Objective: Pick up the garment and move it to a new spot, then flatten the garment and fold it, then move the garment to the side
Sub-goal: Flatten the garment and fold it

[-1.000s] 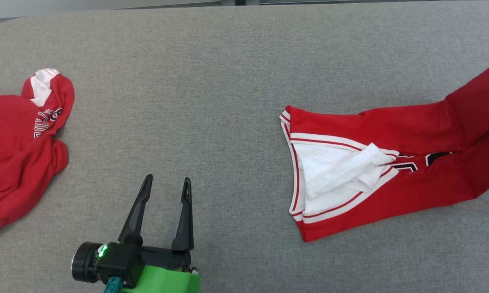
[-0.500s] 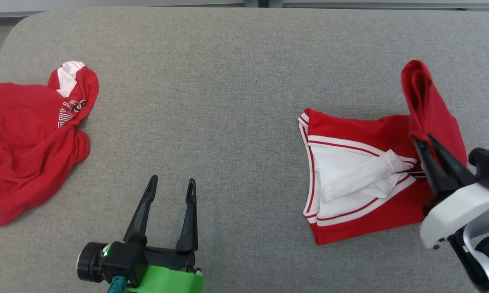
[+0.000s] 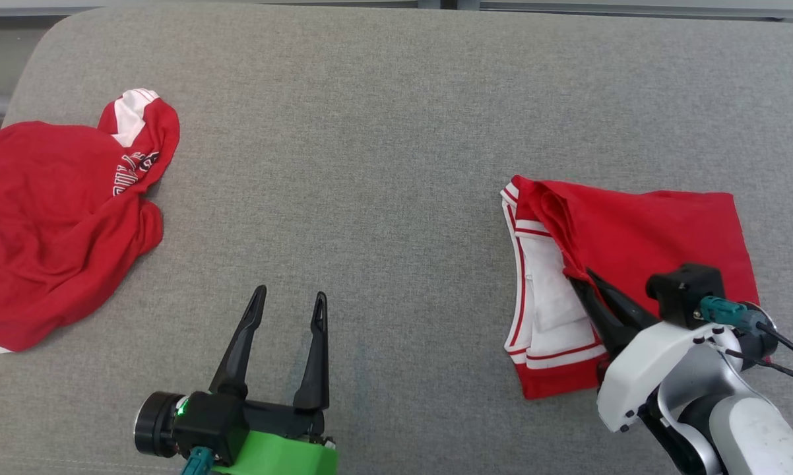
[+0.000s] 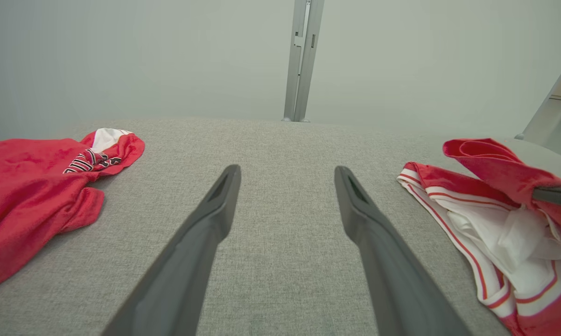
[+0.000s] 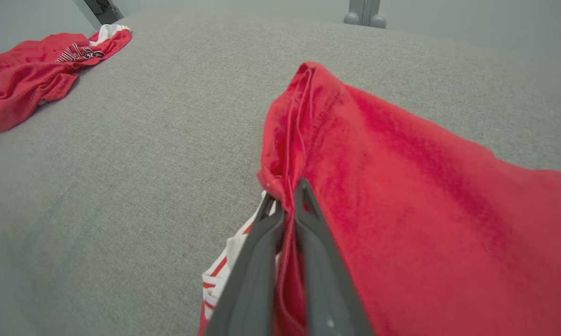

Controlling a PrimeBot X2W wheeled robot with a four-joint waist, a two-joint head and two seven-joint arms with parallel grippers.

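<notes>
The right claw is clenched on a red fold of the garment, which is draped back over its own white-trimmed half at the right of the grey table. The risk appears to lie in that thin bite. A slip would drop the flap crooked, and a release short of the far hem would leave a bunched, lopsided fold. The left claw hangs spread and empty near the middle. A second red garment lies well apart at the left.
</notes>
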